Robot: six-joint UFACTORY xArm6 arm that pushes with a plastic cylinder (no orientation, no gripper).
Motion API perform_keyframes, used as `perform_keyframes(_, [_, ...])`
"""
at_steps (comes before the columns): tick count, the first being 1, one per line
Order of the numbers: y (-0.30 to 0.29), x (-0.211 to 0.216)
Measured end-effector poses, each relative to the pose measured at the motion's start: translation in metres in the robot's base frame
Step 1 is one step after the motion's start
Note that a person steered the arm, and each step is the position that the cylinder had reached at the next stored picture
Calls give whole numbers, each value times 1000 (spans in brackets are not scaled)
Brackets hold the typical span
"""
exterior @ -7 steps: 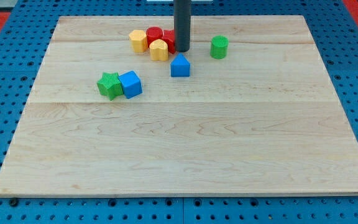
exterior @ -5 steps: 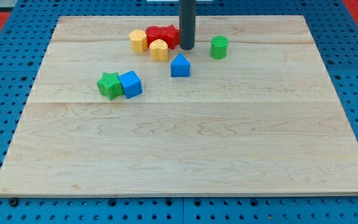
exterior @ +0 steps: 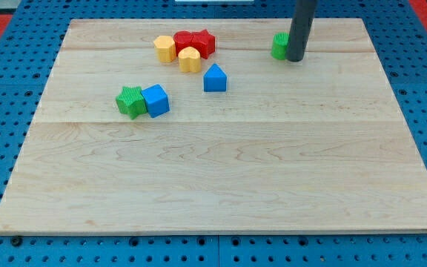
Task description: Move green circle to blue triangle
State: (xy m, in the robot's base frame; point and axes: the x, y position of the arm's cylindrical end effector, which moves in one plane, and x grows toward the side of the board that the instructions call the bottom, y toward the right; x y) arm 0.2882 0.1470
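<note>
My tip [exterior: 295, 58] touches the green circle [exterior: 279, 46] on the wooden board [exterior: 221, 170]; no tool shows.

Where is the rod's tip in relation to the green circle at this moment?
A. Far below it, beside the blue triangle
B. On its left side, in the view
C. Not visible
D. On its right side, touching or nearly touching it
D: my tip stands against the right edge of the green circle, partly hiding it, far from the blue triangle.

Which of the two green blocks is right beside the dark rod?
The green circle near the view's top, just left of my tip. The green star sits far left, against the blue cube.
</note>
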Motion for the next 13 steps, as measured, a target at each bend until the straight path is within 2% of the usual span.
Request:
perform_keyframes(3, [0,-77])
perform_keyframes(4, [-15,-89])
perform_keyframes(8, [-32,-42])
perform_keyframes(11, [-39,20])
perform_keyframes(13, [-92,24])
